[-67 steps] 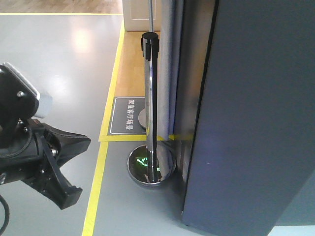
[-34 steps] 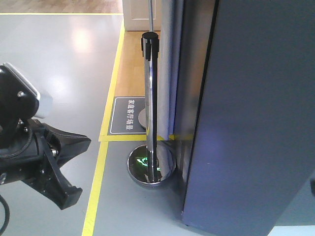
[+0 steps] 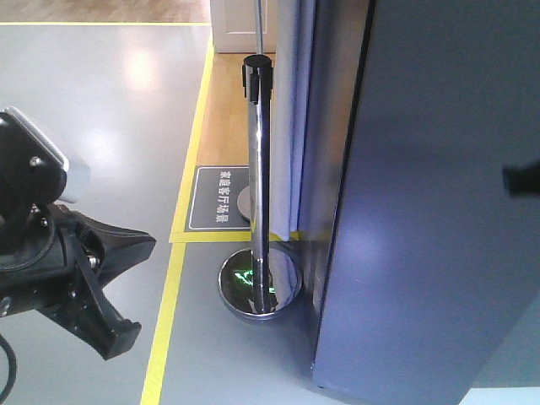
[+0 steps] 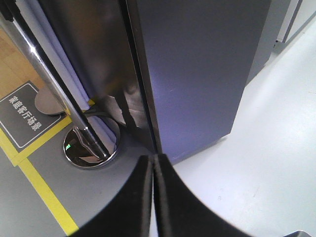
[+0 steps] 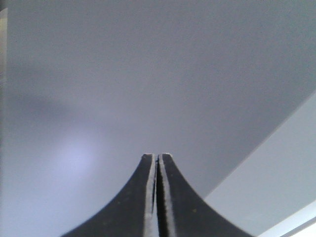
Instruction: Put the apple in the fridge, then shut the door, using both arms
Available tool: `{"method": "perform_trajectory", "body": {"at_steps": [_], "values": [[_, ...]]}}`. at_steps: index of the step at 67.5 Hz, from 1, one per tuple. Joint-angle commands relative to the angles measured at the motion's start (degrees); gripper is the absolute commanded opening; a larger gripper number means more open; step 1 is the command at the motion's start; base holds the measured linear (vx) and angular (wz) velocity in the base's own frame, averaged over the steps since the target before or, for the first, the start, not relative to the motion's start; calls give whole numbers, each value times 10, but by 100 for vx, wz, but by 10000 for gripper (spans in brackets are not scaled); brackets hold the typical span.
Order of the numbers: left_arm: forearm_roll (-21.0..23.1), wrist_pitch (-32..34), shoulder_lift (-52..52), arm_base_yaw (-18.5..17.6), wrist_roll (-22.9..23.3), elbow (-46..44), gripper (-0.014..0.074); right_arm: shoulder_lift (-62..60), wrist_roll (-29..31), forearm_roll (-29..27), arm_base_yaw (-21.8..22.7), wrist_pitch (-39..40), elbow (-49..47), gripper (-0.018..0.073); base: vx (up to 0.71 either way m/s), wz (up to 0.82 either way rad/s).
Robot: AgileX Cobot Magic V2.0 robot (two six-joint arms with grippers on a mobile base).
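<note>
Right gripper [image 5: 158, 160], jaws pressed together, faces the door [image 5: 148, 74]; a flat, steady push should close it.

Glossy grey floor [image 3: 101, 101] edged with yellow tape [image 3: 190, 169]; chrome stanchion post [image 3: 260, 186] beside pale curtain [image 3: 287, 110]; wooden strip [image 3: 226, 118], 1 dark floor sign [image 3: 218, 198].

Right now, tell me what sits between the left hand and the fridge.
Only bare grey floor. In the left wrist view, the shut left hand points at the fridge; the chrome post stands off to one side.
</note>
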State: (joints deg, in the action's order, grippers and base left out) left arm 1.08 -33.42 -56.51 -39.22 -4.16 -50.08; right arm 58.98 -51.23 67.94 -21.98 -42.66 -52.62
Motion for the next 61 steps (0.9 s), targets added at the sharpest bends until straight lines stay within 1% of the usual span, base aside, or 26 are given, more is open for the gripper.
{"method": "perform_trajectory", "body": {"at_steps": [1, 7, 9, 13, 18, 24, 35, 41, 52, 61], "values": [[4, 34, 7, 0, 5, -15, -6, 26, 3, 29, 56, 36, -56, -2, 0, 0], [4, 34, 7, 0, 5, -15, -6, 54, 23, -1, 124, 96, -83, -2, 0, 0], [4, 34, 7, 0, 5, -15, -6, 64, 35, -18, 148, 131, -92, -2, 0, 0], [4, 34, 7, 0, 5, -15, -6, 79, 52, -51, 188, 176, -108, -2, 0, 0], [4, 34, 7, 0, 5, -15, -6, 102, 64, -86, 227, 231, -126, -2, 0, 0], [4, 34, 7, 0, 5, -15, -6, 135, 67, -101, 270, 288, -145, -2, 0, 0], [4, 34, 7, 0, 5, -15, -6, 201, 66, -99, 319, 375, -185, -2, 0, 0], [4, 34, 7, 0, 5, -15, -6, 243, 66, -98, 335, 409, -211, -2, 0, 0], [4, 32, 7, 0, 5, -15, -6, 326, 60, -98, 357, 442, -270, -2, 0, 0], [4, 32, 7, 0, 5, -15, -6, 376, 43, -98, 360, 446, -314, -2, 0, 0]]}}
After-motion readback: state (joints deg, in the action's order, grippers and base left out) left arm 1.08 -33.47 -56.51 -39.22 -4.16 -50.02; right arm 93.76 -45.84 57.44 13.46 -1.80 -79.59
